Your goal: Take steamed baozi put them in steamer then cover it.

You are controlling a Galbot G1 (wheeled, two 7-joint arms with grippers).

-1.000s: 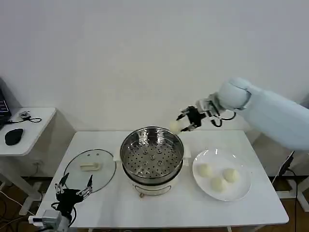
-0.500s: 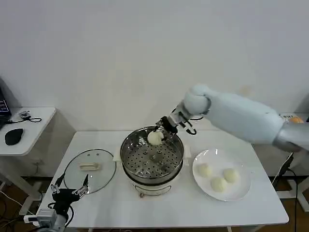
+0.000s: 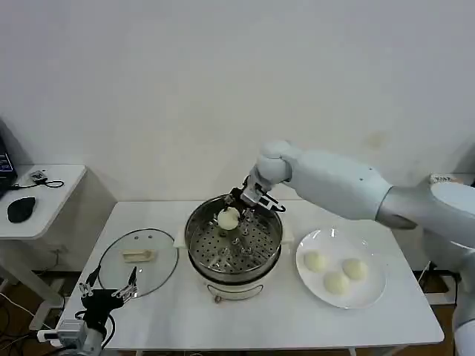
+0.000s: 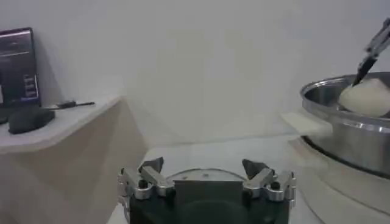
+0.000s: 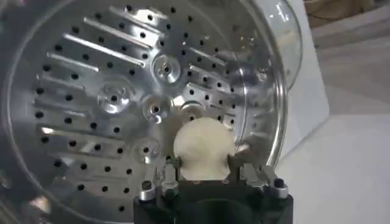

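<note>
The left gripper [image 4: 206, 176] sits well above the white table [image 4: 256, 149] with its two fingers [image 4: 152, 173] spread apart and nothing between them, the curved rim of the glass lid [image 4: 204, 172] just past them. Off to one side stands the shiny steamer [image 4: 350, 131], and inside it a pale bun [image 4: 365, 97] is pinched by a dark finger of the right gripper [image 4: 376, 52]. Farther off, a side table [image 4: 58, 125] carries a black mouse [image 4: 27, 120] and part of a dark screen [image 4: 16, 67].
</note>
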